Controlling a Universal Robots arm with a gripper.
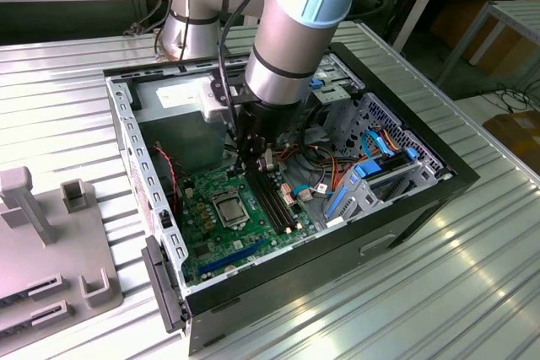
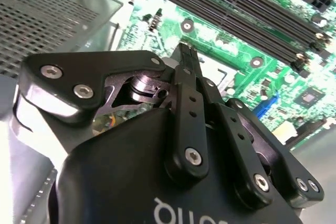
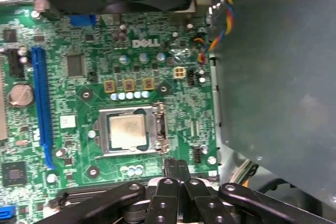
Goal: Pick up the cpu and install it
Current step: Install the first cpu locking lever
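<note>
The black two-fingered end effector [image 3: 177, 167], fingers pressed together and gripping nothing, is hovering just beside the metal-framed socket [image 3: 132, 132], where the small square silver-grey cpu [image 3: 126, 131] is lying flat on the green motherboard [image 3: 79, 85].

Arm: my arm [image 1: 287, 31] reaches steeply down, wrist vertical
Gripper: my gripper [image 3: 177, 167] points straight down, fingertips pressed together, nothing between them
Fingers: black linkage bars [image 2: 190, 108] converge to one narrow tip in both wrist views
</note>
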